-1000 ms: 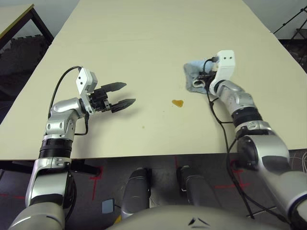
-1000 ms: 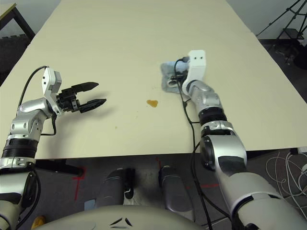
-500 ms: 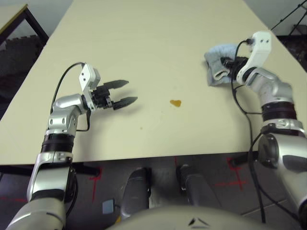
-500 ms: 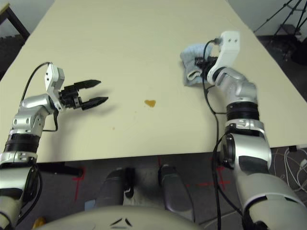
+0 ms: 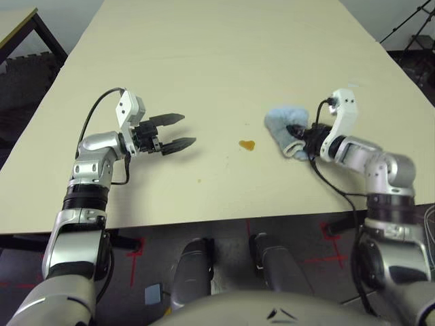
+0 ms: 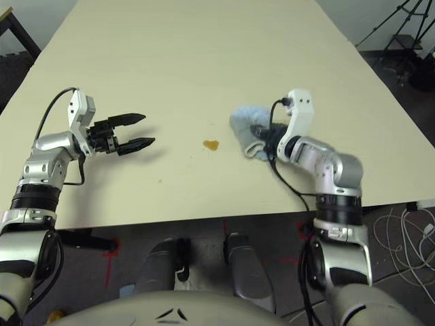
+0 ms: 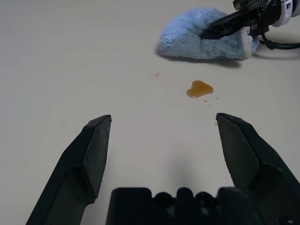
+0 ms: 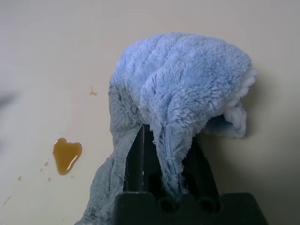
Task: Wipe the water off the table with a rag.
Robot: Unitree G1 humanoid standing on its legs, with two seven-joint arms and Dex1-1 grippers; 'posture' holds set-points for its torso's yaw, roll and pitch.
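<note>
Two black-fingered grippers work above the large pale cream-beige table. At right, the right gripper is clenched on a soft light blue-grey terry rag, the bunched cloth pinched between its jaws and draped over them, resting on the tabletop. Just beside the rag, toward the left arm, lies a small amber-orange heart-shaped blob of water, with a tiny amber speck nearer the table's front edge. The left gripper hovers with jaws spread wide, well apart from the spill.

Dark floor, second table, tripod
</note>
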